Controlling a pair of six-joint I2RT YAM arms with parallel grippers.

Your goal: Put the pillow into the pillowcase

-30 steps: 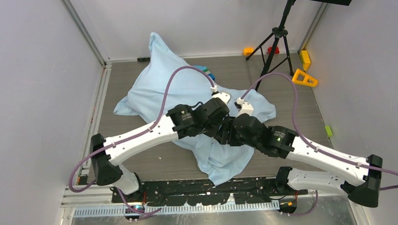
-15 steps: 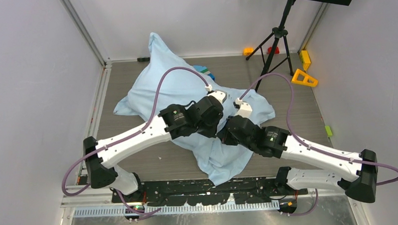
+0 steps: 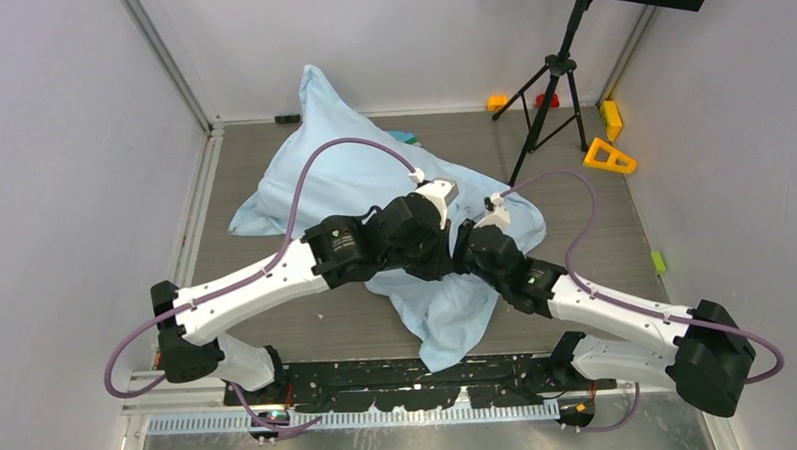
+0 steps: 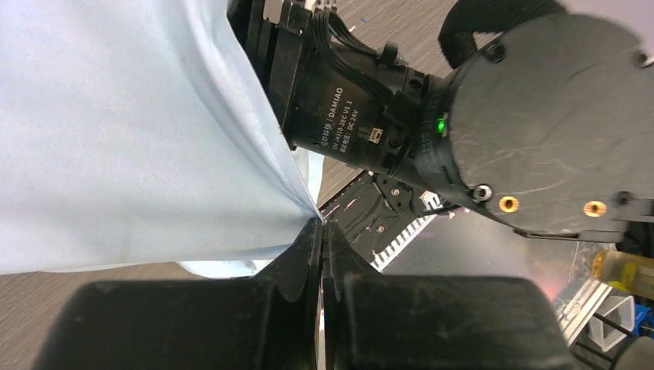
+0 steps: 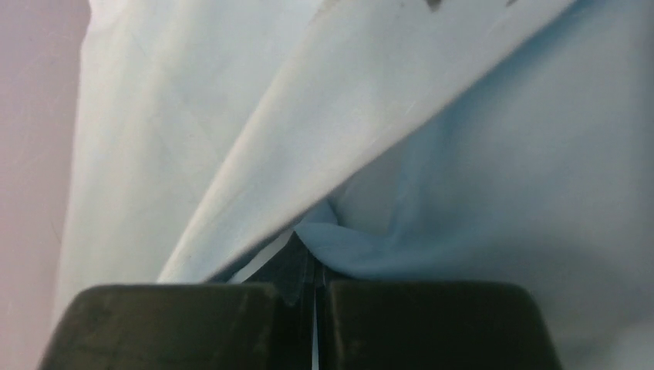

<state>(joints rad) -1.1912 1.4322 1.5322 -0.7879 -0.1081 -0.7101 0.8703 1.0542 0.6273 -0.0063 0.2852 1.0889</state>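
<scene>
The light-blue pillowcase (image 3: 343, 177) lies wrinkled across the middle of the table, bulging at its far end, with a limp flap hanging toward the near edge. No white pillow shows. Both wrists meet over the cloth's middle, and in the top view they hide the fingers. My left gripper (image 4: 321, 227) is shut on a taut edge of the pillowcase (image 4: 116, 139). My right gripper (image 5: 315, 258) is shut on a small fold of the pillowcase (image 5: 463, 154). The right arm's black motor housing (image 4: 540, 116) sits close in front of the left gripper.
A black tripod (image 3: 555, 79) stands at the back right. Near it lie a yellow triangular block (image 3: 609, 156), a yellow block (image 3: 611, 118), and small orange (image 3: 496, 102) and red (image 3: 545, 101) pieces. Blue-green blocks (image 3: 403, 137) peek from behind the cloth. White walls enclose three sides.
The right gripper has closed on the cloth. Both wrists have drawn closer together, and the cloth's middle has bunched up, covering more of the blue-green blocks.
</scene>
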